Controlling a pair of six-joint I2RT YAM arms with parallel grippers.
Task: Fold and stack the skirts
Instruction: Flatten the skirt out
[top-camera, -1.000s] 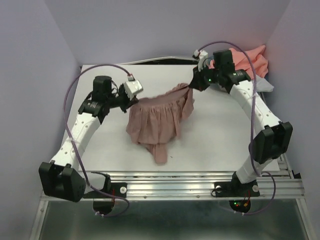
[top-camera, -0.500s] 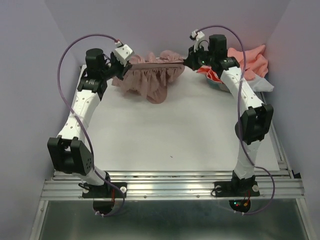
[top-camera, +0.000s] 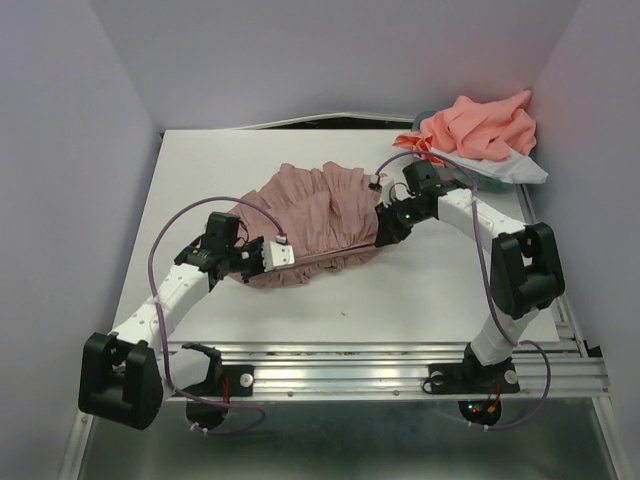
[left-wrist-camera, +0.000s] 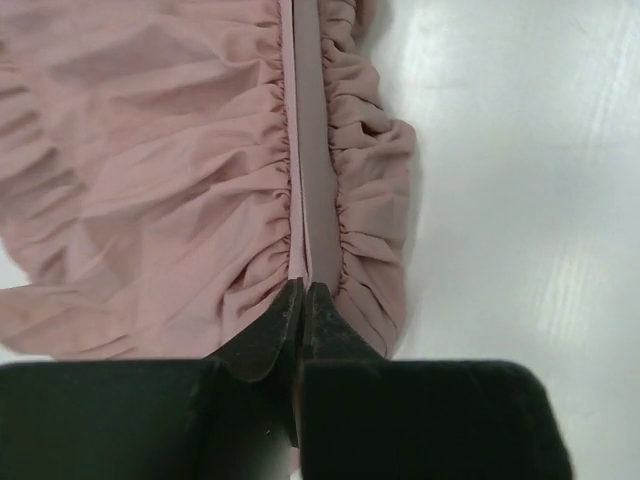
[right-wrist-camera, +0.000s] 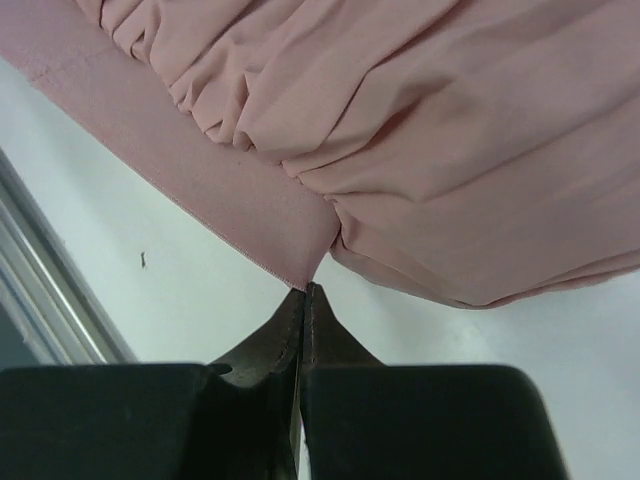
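Note:
The mauve-pink pleated skirt (top-camera: 315, 225) lies ruffled on the white table, its waistband held up toward the near side. My left gripper (top-camera: 268, 255) is shut on the waistband's left end; in the left wrist view (left-wrist-camera: 303, 288) the band runs straight out from between the tips. My right gripper (top-camera: 385, 228) is shut on the waistband's right corner, seen pinched at the tips in the right wrist view (right-wrist-camera: 304, 290). The skirt fills the upper part of that view (right-wrist-camera: 420, 130). Coral-salmon cloth (top-camera: 480, 125) is heaped at the back right over pale white-blue cloth (top-camera: 525, 170).
The pile at the back right sits on a teal basket (top-camera: 428, 116), mostly hidden. The table's metal front rail (top-camera: 340, 360) runs along the near edge. Purple walls close in the left, back and right sides.
Both grippers carried the skirt up and to the back of the table, then brought it forward and down; it now lies ruffled with the waistband held up nearest me.

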